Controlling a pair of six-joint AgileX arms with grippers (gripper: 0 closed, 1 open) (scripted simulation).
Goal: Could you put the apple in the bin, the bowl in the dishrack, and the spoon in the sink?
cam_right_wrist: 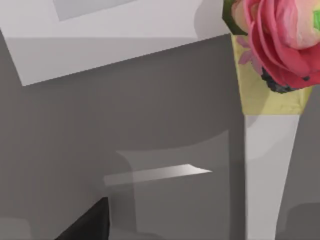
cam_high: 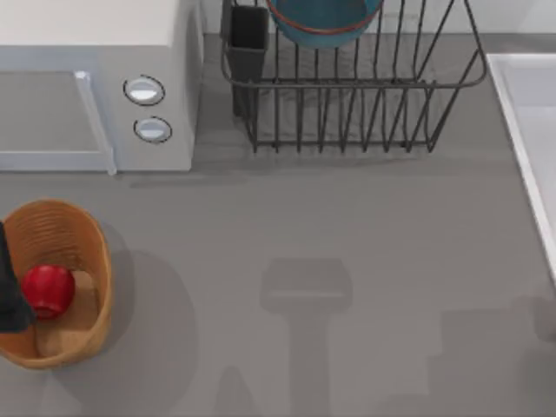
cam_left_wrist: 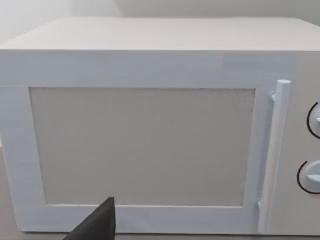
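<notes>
The red apple [cam_high: 48,289] lies inside the wicker bin [cam_high: 91,261] at the table's front left. The blue bowl [cam_high: 323,22] rests in the wire dishrack [cam_high: 347,84] at the back centre, beside its black utensil cup [cam_high: 248,43]. The pale sink [cam_high: 521,165] runs along the right edge, and its rim [cam_right_wrist: 100,47] crosses the right wrist view. The spoon is out of view. A dark part of my left arm [cam_high: 10,287] stands at the bin's left side. My left gripper [cam_left_wrist: 97,225] faces the microwave door. My right gripper [cam_right_wrist: 90,225] hangs over bare grey table near the sink.
A white microwave [cam_high: 87,87] with two round knobs fills the back left corner, its door [cam_left_wrist: 140,145] close to my left wrist. Pink flowers in a yellow pot [cam_right_wrist: 280,45] stand near the sink. Arm shadows fall on the open grey middle of the table [cam_high: 304,226].
</notes>
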